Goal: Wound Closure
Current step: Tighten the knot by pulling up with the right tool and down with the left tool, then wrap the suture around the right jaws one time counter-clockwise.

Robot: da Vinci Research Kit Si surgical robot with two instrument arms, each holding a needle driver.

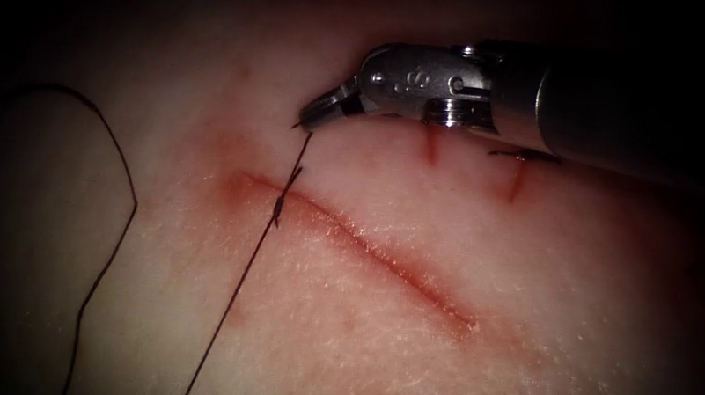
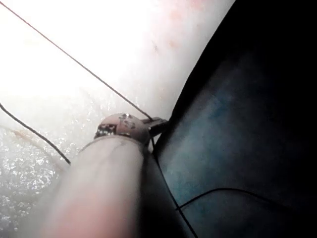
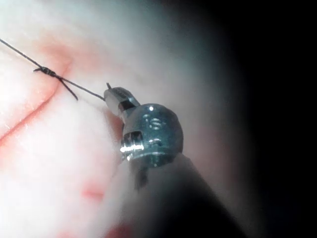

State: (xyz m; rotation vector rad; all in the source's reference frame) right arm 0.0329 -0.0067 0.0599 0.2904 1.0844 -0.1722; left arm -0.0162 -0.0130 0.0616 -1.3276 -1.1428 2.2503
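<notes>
Pale pork-belly tissue (image 1: 409,319) carries a slanting red cut (image 1: 365,243), and a small dark knot (image 1: 280,207) sits on the cut's left end. Dark thread (image 1: 234,299) runs taut from the knot up to the right arm's silver needle driver (image 1: 313,118), whose jaws are closed on it. The left arm's tool (image 2: 157,124) also grips thread in the left wrist view; a stamped mark on the right tool's wrist reads as an S.

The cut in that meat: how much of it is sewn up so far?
One knot already sits on the cut, near its left end. Right now the right hand is shut on the thread just above that knot, and the left hand grips thread too. The rest of the cut, running right from the knot across the tissue, lies open with no stitches.
</notes>
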